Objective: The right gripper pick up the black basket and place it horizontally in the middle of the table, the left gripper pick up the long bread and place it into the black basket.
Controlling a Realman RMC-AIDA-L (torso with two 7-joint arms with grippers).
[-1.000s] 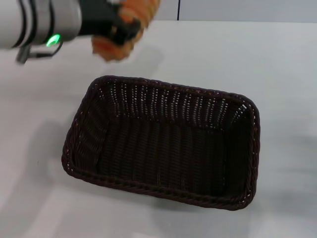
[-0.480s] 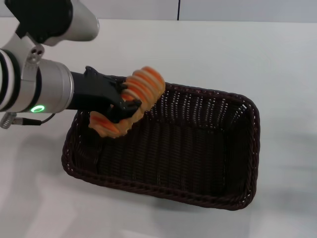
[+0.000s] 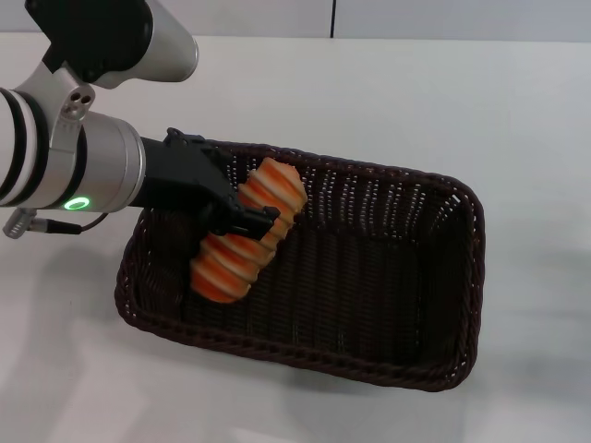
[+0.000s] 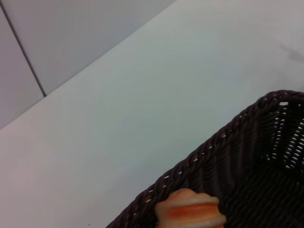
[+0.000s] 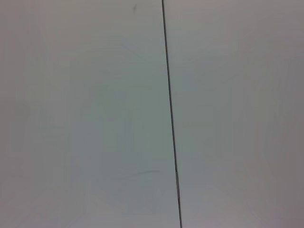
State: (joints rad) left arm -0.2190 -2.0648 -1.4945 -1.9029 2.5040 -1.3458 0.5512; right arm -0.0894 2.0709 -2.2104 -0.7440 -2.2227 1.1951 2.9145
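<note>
Head view: left claw (image 3: 242,221) partly open across middle of long bread (image 3: 247,244), inside black basket (image 3: 369,365). Reaches in from left over basket rim, bread tilted.

The left tool (image 3: 242,221) reaches in from the left, angled downward, its fingers partly open.

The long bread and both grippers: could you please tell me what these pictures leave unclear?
- Long bread: head view cannot settle whether it touches the black basket floor; left wrist view's edge cuts it off.
- Left gripper: bread hides its far finger.
- Right gripper: in no view; right wrist view shows only plain surface.
</note>
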